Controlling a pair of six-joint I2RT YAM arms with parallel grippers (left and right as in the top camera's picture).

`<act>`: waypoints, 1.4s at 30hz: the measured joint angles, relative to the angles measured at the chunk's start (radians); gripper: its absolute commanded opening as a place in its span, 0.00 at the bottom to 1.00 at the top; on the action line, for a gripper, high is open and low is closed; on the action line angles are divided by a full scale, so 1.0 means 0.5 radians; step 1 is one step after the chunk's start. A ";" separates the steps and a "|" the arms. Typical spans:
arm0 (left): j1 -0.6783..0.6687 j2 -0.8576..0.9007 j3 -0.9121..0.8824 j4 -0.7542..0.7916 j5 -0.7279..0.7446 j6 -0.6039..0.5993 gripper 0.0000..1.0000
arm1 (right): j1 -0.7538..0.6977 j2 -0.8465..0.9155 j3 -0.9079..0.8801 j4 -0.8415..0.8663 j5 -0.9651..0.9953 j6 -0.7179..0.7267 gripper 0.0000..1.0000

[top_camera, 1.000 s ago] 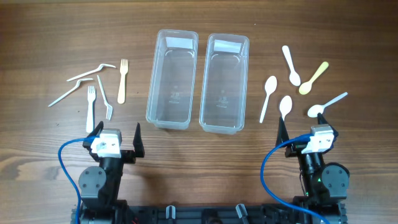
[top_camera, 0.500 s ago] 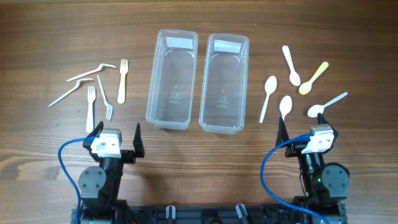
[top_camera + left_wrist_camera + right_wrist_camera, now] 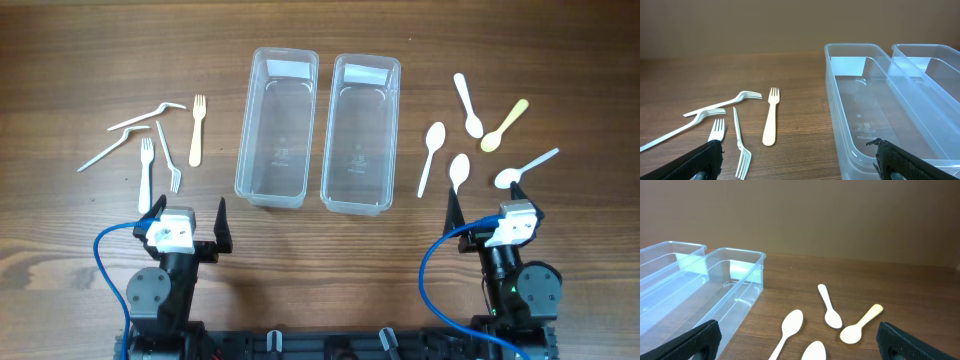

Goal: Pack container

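Note:
Two clear empty containers stand side by side at the table's middle, the left one [image 3: 246, 130] and the right one [image 3: 393, 130]. Several plastic forks lie to the left, among them a cream fork [image 3: 197, 130] and a white fork [image 3: 146, 172]. To the right lie several spoons, such as a white spoon [image 3: 431, 157] and a cream spoon [image 3: 503, 125]. My left gripper [image 3: 190, 208] is open near the front edge, in front of the forks [image 3: 771, 117], with nothing in it. My right gripper [image 3: 497, 205] is open and empty too, just short of the spoons [image 3: 790, 327].
In the left wrist view the left container's near wall [image 3: 840, 125] lies close to my right fingertip [image 3: 897, 160]. In the right wrist view the right container [image 3: 747, 287] sits ahead of my left fingertip [image 3: 697, 340]. Blue cables loop at both arm bases.

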 measured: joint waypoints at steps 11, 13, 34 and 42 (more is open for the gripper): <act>0.000 0.000 0.000 0.000 0.001 0.000 1.00 | 0.000 0.000 0.000 0.000 0.000 0.000 1.00; 0.000 0.000 0.000 0.000 0.001 0.000 1.00 | 0.000 0.000 0.000 0.000 0.000 0.000 1.00; 0.000 0.000 -0.003 0.137 0.573 -0.089 1.00 | 0.000 0.000 0.000 0.000 0.000 0.000 1.00; 0.000 0.609 0.801 0.061 0.624 -0.155 1.00 | 0.000 0.003 0.000 0.005 0.000 0.000 1.00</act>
